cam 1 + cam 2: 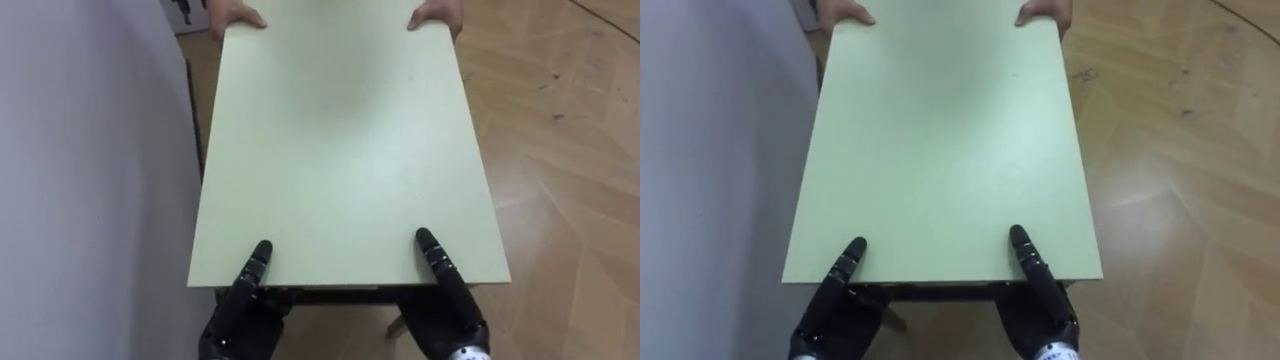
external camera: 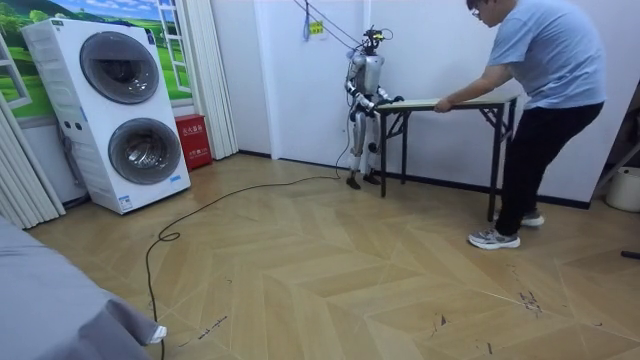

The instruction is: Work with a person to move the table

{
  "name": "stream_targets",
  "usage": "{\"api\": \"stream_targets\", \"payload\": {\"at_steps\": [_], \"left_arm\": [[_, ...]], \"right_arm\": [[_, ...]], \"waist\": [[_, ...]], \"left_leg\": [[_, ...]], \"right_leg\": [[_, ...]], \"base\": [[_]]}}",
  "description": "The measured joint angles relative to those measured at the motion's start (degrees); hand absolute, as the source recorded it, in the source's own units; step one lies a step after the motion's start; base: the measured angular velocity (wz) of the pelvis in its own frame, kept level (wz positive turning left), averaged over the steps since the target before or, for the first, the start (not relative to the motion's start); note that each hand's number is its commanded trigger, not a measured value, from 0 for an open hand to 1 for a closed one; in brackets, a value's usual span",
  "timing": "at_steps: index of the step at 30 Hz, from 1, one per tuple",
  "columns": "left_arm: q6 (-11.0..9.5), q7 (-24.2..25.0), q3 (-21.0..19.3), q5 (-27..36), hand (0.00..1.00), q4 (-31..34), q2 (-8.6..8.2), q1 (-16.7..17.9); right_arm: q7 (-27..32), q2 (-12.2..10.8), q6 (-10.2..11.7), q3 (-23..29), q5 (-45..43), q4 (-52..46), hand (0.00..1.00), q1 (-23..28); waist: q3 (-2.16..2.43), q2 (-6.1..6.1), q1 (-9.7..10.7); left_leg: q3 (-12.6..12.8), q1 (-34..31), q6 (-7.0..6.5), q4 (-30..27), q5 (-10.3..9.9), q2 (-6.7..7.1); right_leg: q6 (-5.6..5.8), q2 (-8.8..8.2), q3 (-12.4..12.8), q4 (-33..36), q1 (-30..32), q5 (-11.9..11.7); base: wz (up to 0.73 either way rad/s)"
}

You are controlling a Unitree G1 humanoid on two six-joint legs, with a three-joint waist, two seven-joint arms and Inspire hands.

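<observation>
Table [image 1: 340,150] in the left eye view lies lengthwise before the robot. The left hand [image 1: 243,300] and the right hand [image 1: 447,290] sit at its near edge, 1 dark digit of each on top and the rest beneath, so both grip it. A person's hands [image 1: 236,14] hold the two long side edges.

Room view: robot and person [image 2: 545,60] stand at opposite ends, beside the white wall [image 2: 290,70]. The table legs look close to the floor [image 2: 300,260]. Judgement: both ends are manned; the carry remains.

Right eye view: same arrangement.
</observation>
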State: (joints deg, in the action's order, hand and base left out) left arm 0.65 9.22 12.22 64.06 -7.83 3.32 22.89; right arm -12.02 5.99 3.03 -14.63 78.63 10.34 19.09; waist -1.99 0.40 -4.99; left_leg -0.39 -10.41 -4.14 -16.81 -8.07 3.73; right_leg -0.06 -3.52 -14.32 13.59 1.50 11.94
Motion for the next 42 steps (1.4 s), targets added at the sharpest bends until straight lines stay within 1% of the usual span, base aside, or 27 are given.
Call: {"api": "stream_targets", "payload": {"at_steps": [3, 6, 8, 9, 10, 11, 14, 16, 20, 22, 23, 24, 25, 26, 27, 28, 29, 30, 31, 32, 33, 34, 35, 38, 40, 41, 42], "left_arm": [[0.00, -0.06, -0.09, 0.00, 1.00, 0.03, 0.04, -0.06], [0.01, -0.25, 0.16, -0.10, 1.00, 0.04, 0.05, -0.66], [0.01, -0.37, 0.37, -0.12, 1.00, 0.03, 0.04, -1.35], [0.04, -0.39, 0.62, -0.15, 1.00, 0.02, 0.09, -1.86], [0.04, -0.40, 0.97, -0.51, 1.00, 0.02, 0.16, -2.39], [0.04, -0.40, 0.95, -0.58, 1.00, 0.02, 0.17, -2.59], [0.18, -0.41, 0.95, -0.57, 1.00, 0.02, -0.12, -2.66], [0.21, -0.75, 0.96, -0.69, 1.00, 0.02, -0.32, -2.58], [0.43, -2.21, 1.17, -0.72, 1.00, 0.01, -0.51, -2.60], [0.71, -3.32, 1.56, -0.78, 1.00, 0.01, -0.58, -2.63], [0.73, -3.54, 1.66, -0.86, 1.00, -0.04, -0.58, -2.63], [0.77, -3.72, 1.69, -1.10, 1.00, -0.15, -0.71, -2.63], [0.79, -3.74, 1.69, -1.11, 1.00, -0.34, -0.85, -2.62], [0.90, -3.74, 1.69, -1.12, 1.00, -0.72, -0.97, -2.52], [0.97, -3.73, 2.03, -1.10, 1.00, -0.88, -0.93, -2.21], [1.06, -3.73, 2.10, -0.95, 1.00, -0.94, -0.80, -2.03], [1.18, -3.74, 2.13, -0.76, 1.00, -1.03, -0.65, -2.04], [1.42, -3.73, 2.08, -0.55, 1.00, -1.04, -0.50, -2.04], [1.58, -3.75, 1.91, -0.55, 1.00, -1.22, -0.52, -2.06], [1.75, -3.83, 1.68, -0.55, 1.00, -1.23, -0.50, -2.06], [1.93, -3.86, 1.57, -0.61, 0.98, -1.23, -0.43, -2.06], [1.94, -3.86, 1.61, -0.62, 0.95, -1.22, -0.38, -2.08], [1.93, -3.85, 1.71, -0.69, 0.90, -1.21, -0.32, -2.08], [1.91, -3.86, 2.22, -0.69, 0.87, -1.16, 0.04, -2.11], [1.92, -4.05, 2.47, -0.70, 0.86, -1.23, 0.11, -2.10], [1.92, -4.05, 2.44, -0.71, 0.78, -1.23, 0.18, -2.10], [1.91, -4.05, 2.39, -0.73, 0.68, -1.21, 0.37, -2.11]], "right_arm": [[0.05, 0.12, 0.08, -0.46, 0.72, 0.53, 1.00, -0.42], [0.01, 0.48, 0.26, -0.50, 1.81, 0.53, 1.00, -0.42], [0.01, 0.40, 0.51, -0.48, 2.36, 0.53, 1.00, -0.42], [0.01, 0.38, 0.64, -0.43, 3.14, 0.52, 1.00, -0.30], [0.01, 0.36, 0.67, -0.26, 3.83, 0.52, 1.00, -0.33], [0.01, 0.34, 0.65, -0.06, 3.94, 0.52, 1.00, -0.35], [0.37, 0.57, 0.56, 0.19, 3.85, 0.45, 1.00, -0.88], [0.54, 0.88, 0.56, 0.05, 3.86, 0.45, 1.00, -0.93], [1.27, 1.03, 0.55, 0.02, 3.82, 0.45, 1.00, -0.88], [1.74, 1.02, 0.55, 0.15, 3.83, 0.44, 1.00, -0.35], [1.85, 1.02, 0.56, 0.15, 3.83, 0.44, 1.00, -0.26], [1.97, 1.03, 0.56, 0.26, 3.82, 0.44, 1.00, -0.21], [2.06, 1.09, 0.55, 0.31, 3.83, 0.46, 1.00, -0.20], [2.08, 1.25, 0.54, 0.34, 3.63, 0.53, 1.00, 0.02], [2.08, 1.11, 0.51, 0.35, 2.89, 0.58, 1.00, 0.41], [2.09, 1.03, 0.50, 0.33, 2.40, 0.57, 1.00, 0.50], [2.09, 1.02, 0.51, 0.28, 2.33, 0.58, 1.00, 0.53], [2.06, 1.00, 0.58, 0.25, 2.08, 0.34, 1.00, 0.84], [2.08, 0.92, 0.66, 0.27, 1.81, 0.16, 1.00, 1.20], [2.10, 0.91, 0.75, 0.27, 1.85, 0.11, 1.00, 1.55], [2.12, 0.94, 0.78, 0.21, 2.28, 0.15, 1.00, 1.63], [2.17, 0.93, 0.77, 0.21, 2.49, 0.21, 1.00, 1.62], [2.17, 1.12, 0.68, 0.15, 3.02, 0.24, 1.00, 1.68], [2.27, 1.41, 0.68, 0.06, 3.56, 0.25, 1.00, 1.71], [2.40, 1.41, 0.69, -0.04, 4.02, 0.63, 1.00, 1.71], [2.40, 1.41, 0.68, -0.07, 4.04, 0.68, 1.00, 1.71], [2.41, 1.26, 0.68, -0.08, 4.03, 0.73, 0.89, 1.71]], "waist": [[0.05, -0.74, -0.26], [0.05, -0.78, 0.28], [0.06, -0.68, 1.36], [0.06, -0.64, 2.04], [0.07, -0.65, 3.03], [0.07, -0.65, 3.16], [0.14, -0.43, 2.82], [0.14, -0.32, 2.32], [0.15, -0.26, 2.93], [0.14, -0.12, 3.31], [0.14, -0.02, 3.28], [0.09, 0.20, 3.11], [0.09, 0.38, 3.05], [-0.05, 0.72, 3.04], [-0.02, 0.80, 3.20], [-0.04, 0.83, 3.19], [-0.04, 0.84, 3.25], [0.02, 0.69, 3.95], [0.03, 0.62, 5.27], [0.09, 0.64, 5.83], [0.07, 0.63, 6.25], [0.04, 0.58, 6.24], [0.04, 0.57, 6.19], [0.05, 0.56, 6.17], [-0.01, 0.45, 6.16], [-0.04, 0.30, 6.12], [-0.03, 0.13, 6.14]], "left_leg": [[-0.92, -0.32, 0.00, -0.06, 0.00, 0.15], [-1.39, -1.88, -0.02, -1.18, 0.01, 0.19], [-0.85, -2.87, -0.04, -2.14, 0.02, 0.06], [0.82, -3.45, -0.10, -2.76, 0.04, -0.26], [1.89, -3.96, -0.33, -3.12, 0.00, -0.47], [1.87, -4.04, -0.51, -3.09, -0.02, -0.40], [1.64, -4.04, -0.63, -2.88, 0.04, -0.05], [1.85, -4.03, -0.65, -2.65, 0.07, -0.04], [2.98, -4.21, -0.77, -2.62, 0.13, -0.07], [4.03, -3.82, -1.00, -2.58, 0.05, -0.37], [4.07, -3.73, -1.20, -2.59, -0.08, -0.44], [3.88, -3.55, -1.72, -2.58, -0.43, -0.53], [3.80, -3.45, -1.82, -2.56, -0.50, -0.55], [3.30, -2.78, -1.95, -2.16, -0.58, -0.46], [2.10, -2.10, -2.07, -1.74, -0.66, -0.03], [1.59, -1.98, -2.08, -1.56, -0.67, 0.34], [1.27, -1.99, -2.08, -1.51, -0.67, 0.57], [0.83, -1.93, -2.05, -1.75, -0.67, 1.12], [-0.36, -1.90, -1.82, -2.21, -0.78, 1.81], [-0.64, -1.85, -1.65, -2.31, -0.84, 1.96], [-0.31, -1.92, -1.35, -2.26, -0.92, 1.37], [-0.05, -1.98, -1.20, -1.95, -0.91, 1.00], [0.31, -1.98, -1.04, -1.61, -0.91, 0.46], [0.36, -1.37, -0.90, -0.91, -0.89, 0.04], [0.42, -0.16, -0.85, -0.05, -0.86, -0.16], [0.50, 0.19, -0.84, 0.25, -0.84, -0.15], [0.61, 0.68, -0.84, 0.62, -0.85, -0.19]], "right_leg": [[0.01, 0.18, -0.51, -0.13, -0.58, 0.00], [0.02, 0.42, -2.62, -0.13, -0.86, 0.00], [0.03, 0.59, -4.58, -0.17, -1.44, 0.01], [0.10, 0.74, -5.27, -0.17, -2.06, 0.15], [0.12, 0.90, -5.49, -0.19, -2.42, 0.46], [0.16, 0.90, -5.52, -0.19, -2.56, 0.66], [0.73, 0.64, -5.81, -0.11, -2.66, 1.24], [0.74, 0.63, -6.00, 0.01, -2.67, 1.25], [0.74, 0.49, -6.25, 0.67, -2.83, 1.26], [1.36, -0.12, -5.75, 4.57, -1.62, 1.68], [1.42, -0.24, -5.45, 5.63, -1.21, 1.79], [1.91, -0.54, -4.64, 8.27, -0.10, 2.12], [2.02, -0.82, -4.32, 10.28, 0.89, 2.19], [2.20, -1.64, -2.92, 15.81, 3.82, 2.38], [2.34, -1.85, 0.21, 17.81, 5.90, 3.76], [1.88, -1.90, 2.13, 16.05, 7.80, 4.72], [1.84, -1.89, 3.18, 14.88, 8.78, 4.87], [1.76, -2.01, 5.27, 11.64, 10.37, 4.56], [1.48, -2.50, 5.80, 9.86, 10.85, 0.82], [1.06, -2.49, 5.34, 9.67, 10.24, 0.88], [0.66, -2.23, 3.79, 8.40, 9.36, 0.59], [0.39, -2.14, 3.03, 7.79, 9.02, 0.21], [0.20, -1.61, 2.69, 6.74, 8.36, -0.39], [0.28, -0.35, 3.20, 4.86, 7.10, -1.15], [0.29, 0.03, 3.06, 2.83, 5.34, -1.75], [0.30, 0.04, 3.10, 2.60, 5.01, -1.77], [0.37, 0.13, 3.06, 1.93, 4.43, -1.87]], "base": [[0.34], [0.68], [0.81], [0.96], [0.92], [0.61], [0.13], [0.05], [0.21], [0.22], [0.04], [-0.04], [-0.07], [-0.04], [0.00], [0.00], [0.18], [0.49], [0.64], [0.63], [0.36], [0.22], [0.11], [0.01], [0.00], [0.03], [-0.03]]}}
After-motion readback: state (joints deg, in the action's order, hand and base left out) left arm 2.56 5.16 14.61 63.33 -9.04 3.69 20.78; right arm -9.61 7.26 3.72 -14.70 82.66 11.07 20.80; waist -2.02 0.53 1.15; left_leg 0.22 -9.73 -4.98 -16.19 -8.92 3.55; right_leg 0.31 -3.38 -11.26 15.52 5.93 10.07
